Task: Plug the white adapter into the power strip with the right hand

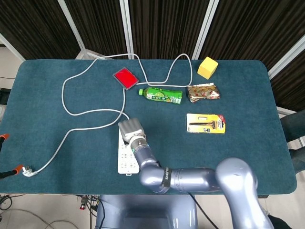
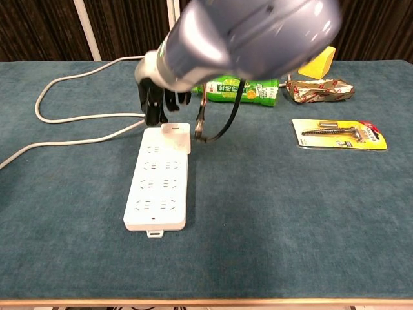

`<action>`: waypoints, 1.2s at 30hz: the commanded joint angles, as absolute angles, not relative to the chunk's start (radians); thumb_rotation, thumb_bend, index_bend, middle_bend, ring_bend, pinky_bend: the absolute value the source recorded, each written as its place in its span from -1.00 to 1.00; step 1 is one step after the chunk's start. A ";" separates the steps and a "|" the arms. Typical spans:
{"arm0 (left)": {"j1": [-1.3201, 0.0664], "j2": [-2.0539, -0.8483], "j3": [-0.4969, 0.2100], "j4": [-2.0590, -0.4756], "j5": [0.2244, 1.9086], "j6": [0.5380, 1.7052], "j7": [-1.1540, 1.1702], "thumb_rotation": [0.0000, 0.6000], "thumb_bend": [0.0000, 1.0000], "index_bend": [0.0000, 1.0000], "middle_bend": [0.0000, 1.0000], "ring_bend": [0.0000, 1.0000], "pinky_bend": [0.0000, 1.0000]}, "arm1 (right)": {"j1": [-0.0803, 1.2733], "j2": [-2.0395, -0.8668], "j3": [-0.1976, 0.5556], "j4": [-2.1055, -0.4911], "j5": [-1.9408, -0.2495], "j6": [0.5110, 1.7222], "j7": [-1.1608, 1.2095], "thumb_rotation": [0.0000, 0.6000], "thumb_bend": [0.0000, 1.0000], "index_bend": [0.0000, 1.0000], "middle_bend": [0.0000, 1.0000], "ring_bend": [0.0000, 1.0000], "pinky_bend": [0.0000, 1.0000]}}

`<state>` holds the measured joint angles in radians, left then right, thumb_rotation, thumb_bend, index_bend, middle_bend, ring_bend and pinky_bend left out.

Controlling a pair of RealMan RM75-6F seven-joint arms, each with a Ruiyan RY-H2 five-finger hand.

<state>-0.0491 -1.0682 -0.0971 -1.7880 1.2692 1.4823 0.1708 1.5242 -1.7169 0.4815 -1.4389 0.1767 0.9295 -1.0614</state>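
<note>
The white power strip point(image 1: 125, 157) lies lengthwise on the blue table near the front edge; in the chest view the power strip point(image 2: 158, 187) shows several bare sockets. A white adapter point(image 2: 179, 137) sits on its far end. My right hand point(image 2: 164, 97) hangs over that end, its dark fingers point(image 2: 155, 106) closed above the adapter and not holding it. From above, the right hand point(image 1: 131, 129) hides the adapter. The left hand shows only at the left edge of the head view.
The strip's grey cable point(image 1: 71, 109) loops over the left and back of the table to a loose plug point(image 1: 28, 170). Behind the strip lie a green bottle point(image 1: 161, 95), a red pad point(image 1: 125, 78), a snack packet point(image 1: 203, 92), a yellow block point(image 1: 208, 67) and a carded tool point(image 1: 206, 123).
</note>
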 commanded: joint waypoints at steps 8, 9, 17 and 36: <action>-0.044 -1.069 -0.092 -1.796 1.282 1.494 0.177 1.00 -0.89 -0.67 -1.00 -1.00 -1.00 | 1.405 -1.466 0.569 -1.672 0.161 0.953 -0.932 1.00 0.80 0.38 -0.07 -0.01 0.71; -0.044 -1.069 -0.092 -1.796 1.282 1.495 0.178 1.00 -0.89 -0.67 -1.00 -1.00 -1.00 | 1.388 -1.442 0.569 -1.694 0.153 0.951 -0.916 1.00 0.75 0.14 -0.20 -0.12 0.58; -0.044 -1.073 -0.091 -1.798 1.282 1.497 0.190 1.00 -0.89 -0.67 -1.00 -1.00 -1.00 | 1.238 -1.289 0.539 -1.852 0.053 0.897 -0.777 1.00 -0.13 -0.99 -0.95 -0.82 -0.33; -0.047 -1.086 -0.095 -1.796 1.273 1.499 0.218 1.00 -0.89 -0.67 -1.00 -1.00 -1.00 | 0.644 -1.170 0.072 -2.070 -1.001 1.230 -0.491 1.00 -0.62 -1.00 -1.00 -1.00 -0.72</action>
<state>-0.0468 -1.0859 -0.0939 -1.7971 1.2739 1.4984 0.2178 0.8169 -1.1898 0.2360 -2.0485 -0.7625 1.0814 -0.5574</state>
